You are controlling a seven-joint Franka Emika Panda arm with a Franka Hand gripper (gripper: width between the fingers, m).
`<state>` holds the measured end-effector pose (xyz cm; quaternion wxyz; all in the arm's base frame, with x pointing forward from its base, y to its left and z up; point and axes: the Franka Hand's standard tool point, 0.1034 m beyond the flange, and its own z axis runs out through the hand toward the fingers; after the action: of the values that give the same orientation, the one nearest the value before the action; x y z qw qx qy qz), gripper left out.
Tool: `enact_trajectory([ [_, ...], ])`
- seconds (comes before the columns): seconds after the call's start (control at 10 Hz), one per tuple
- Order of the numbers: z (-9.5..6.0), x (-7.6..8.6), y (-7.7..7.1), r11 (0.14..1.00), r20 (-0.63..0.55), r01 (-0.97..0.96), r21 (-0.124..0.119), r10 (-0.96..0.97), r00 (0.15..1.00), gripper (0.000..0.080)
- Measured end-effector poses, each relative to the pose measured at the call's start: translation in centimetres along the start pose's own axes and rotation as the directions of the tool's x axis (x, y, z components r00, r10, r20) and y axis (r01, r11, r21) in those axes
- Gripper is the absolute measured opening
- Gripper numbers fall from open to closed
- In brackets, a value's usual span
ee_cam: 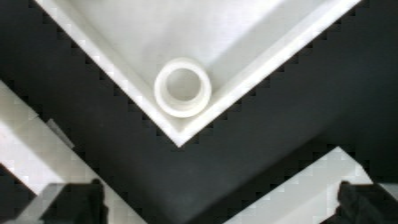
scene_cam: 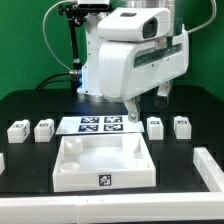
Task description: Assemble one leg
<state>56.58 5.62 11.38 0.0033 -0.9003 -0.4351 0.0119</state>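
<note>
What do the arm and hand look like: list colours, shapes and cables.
The arm is bulky, rounded white casing with a grey band; black cables run beside it. The hand is white with two dark fingers.

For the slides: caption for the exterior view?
Open gripper hovers just behind the white tray; four legs sit loose, two either side of the marker board.

Both views are evenly, brightly lit but low-resolution, the wrist view softly blurred, the tray (scene_cam: 70,176) nearly washed out.
</note>
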Motion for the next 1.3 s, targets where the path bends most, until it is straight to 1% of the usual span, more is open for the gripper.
enact_trajectory([
  [0.9,0.1,0.0,0.0,1.0,0.001,0.0,0.001,0.0,1.0,0.065],
  [1.1,0.2,-0.1,-0.1,0.999,0.002,0.043,0.002,-0.043,0.999,0.065],
  [1.2,0.5,-1.3,-0.9,0.996,-0.005,0.087,-0.007,-0.087,0.996,0.065],
  [1.3,1.4,-4.3,-2.4,0.975,-0.003,0.224,-0.011,-0.224,0.975,0.065],
])
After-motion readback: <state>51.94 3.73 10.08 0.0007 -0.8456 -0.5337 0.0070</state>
